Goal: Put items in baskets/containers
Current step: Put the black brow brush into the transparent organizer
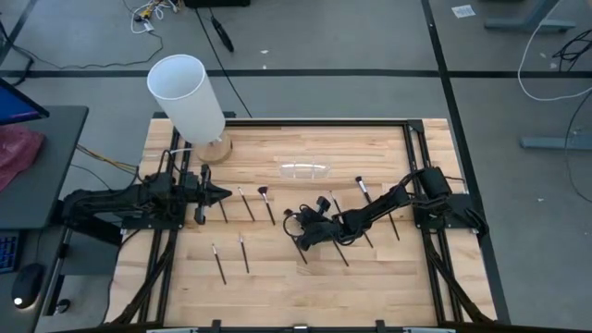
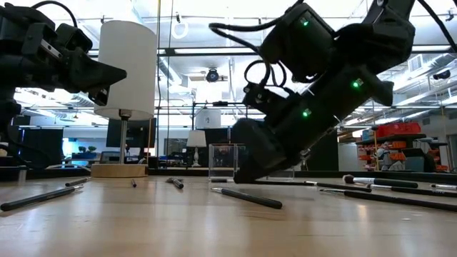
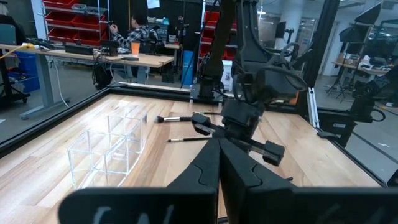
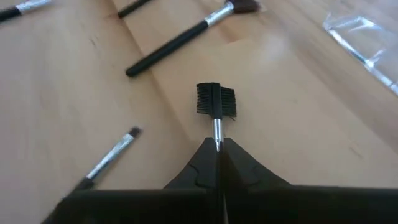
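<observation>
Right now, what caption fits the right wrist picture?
Right gripper shut on a comb-tipped brush, above the wooden table.

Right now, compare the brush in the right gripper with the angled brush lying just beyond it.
The comb-headed brush is pinched in the shut right gripper, fingers closed on its metal stem; the angled brush lies free on the table. The held one ends in a black, comb-like head; the loose one ends in a soft reddish-brown tuft. The loose brush shows its whole dark handle; the held one's handle is hidden. Both have silver ferrules.
</observation>
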{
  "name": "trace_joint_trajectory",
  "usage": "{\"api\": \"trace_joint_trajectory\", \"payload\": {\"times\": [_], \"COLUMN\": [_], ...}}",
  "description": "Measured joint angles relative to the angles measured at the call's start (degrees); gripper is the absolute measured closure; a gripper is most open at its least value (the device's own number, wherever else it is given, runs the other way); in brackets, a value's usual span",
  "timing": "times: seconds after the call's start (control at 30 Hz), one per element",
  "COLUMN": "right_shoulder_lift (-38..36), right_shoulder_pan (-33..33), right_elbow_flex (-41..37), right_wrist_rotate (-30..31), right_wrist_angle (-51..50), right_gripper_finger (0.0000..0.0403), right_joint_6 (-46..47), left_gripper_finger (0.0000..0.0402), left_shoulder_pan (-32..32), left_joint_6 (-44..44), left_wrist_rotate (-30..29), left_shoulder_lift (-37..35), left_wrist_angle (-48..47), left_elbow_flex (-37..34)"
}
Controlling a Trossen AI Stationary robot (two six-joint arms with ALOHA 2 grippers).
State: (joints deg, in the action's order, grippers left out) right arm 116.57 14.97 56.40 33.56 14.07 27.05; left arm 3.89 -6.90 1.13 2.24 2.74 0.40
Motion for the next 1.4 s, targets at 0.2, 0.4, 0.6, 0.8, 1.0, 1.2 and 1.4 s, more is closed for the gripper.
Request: {"api": "trace_joint_trajectory", "payload": {"times": [0.2,0.4,0.6,0.8,1.0,1.2,1.4], "right_shoulder_lift": [0.0,-0.1,-0.2,-0.2,-0.3,-0.3,-0.3], "right_shoulder_pan": [0.0,0.3,1.1,2.6,3.7,3.1,1.9], "right_elbow_flex": [-4.4,-14.0,-19.0,-19.6,-19.5,-16.1,-12.7], "right_wrist_rotate": [0.4,1.1,1.4,1.4,-5.4,-19.0,-29.0], "right_wrist_angle": [8.1,30.6,48.3,59.5,70.7,73.4,73.4], "right_gripper_finger": [0.0399,0.0399,0.0399,0.0399,0.0399,0.0399,0.0399], "right_joint_6": [0.3,0.2,-4.4,-11.6,-17.8,-21.8,-23.2], "left_gripper_finger": [0.0397,0.0397,0.0397,0.0397,0.0397,0.0396,0.0367], "left_shoulder_pan": [0.0,0.0,0.0,0.0,-0.1,-6.1,-14.1], "left_joint_6": [0.0,0.0,0.0,0.0,-2.6,3.4,12.1], "left_wrist_rotate": [0.0,0.0,0.0,0.0,3.7,10.4,3.7], "left_shoulder_lift": [0.0,0.0,0.0,0.0,1.1,11.9,32.6], "left_wrist_angle": [0.0,0.0,0.0,0.3,9.4,22.6,39.1], "left_elbow_flex": [0.0,0.0,0.0,0.0,0.0,0.0,0.0]}}
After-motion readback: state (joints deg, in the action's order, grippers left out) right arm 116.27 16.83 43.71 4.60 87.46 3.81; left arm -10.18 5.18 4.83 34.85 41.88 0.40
